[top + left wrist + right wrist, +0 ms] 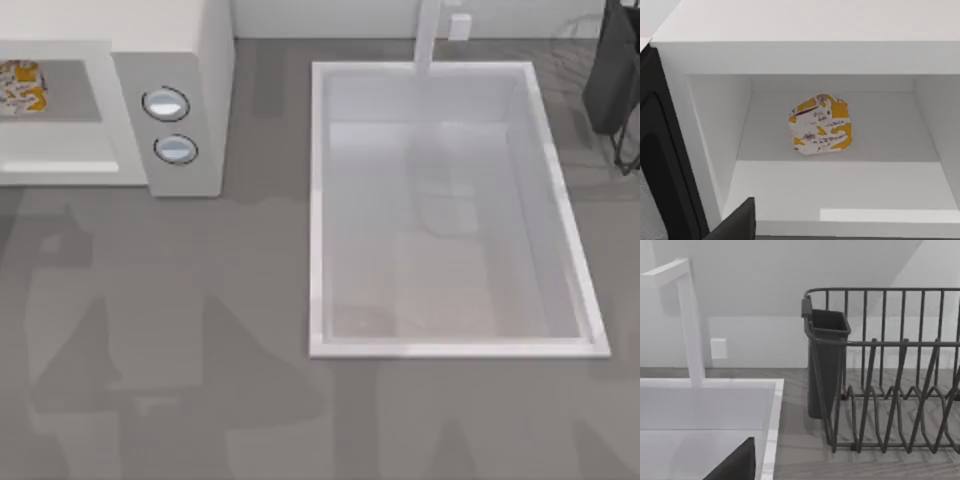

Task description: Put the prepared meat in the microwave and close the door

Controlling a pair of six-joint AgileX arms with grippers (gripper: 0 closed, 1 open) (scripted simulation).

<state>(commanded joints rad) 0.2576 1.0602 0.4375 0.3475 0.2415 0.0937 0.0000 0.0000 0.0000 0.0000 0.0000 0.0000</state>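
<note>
At upper left, the microwave (190,90) stands open, prepared meat (820,125) flat inside; the door (660,165) hangs wide. Tool states: cannot tell. A glancing push might leave the door ajar.

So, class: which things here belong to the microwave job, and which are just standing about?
Job: prepared meat, lying inside the microwave; its door, open.
Standing about: sink, tap, dish rack, dark cup.
</note>
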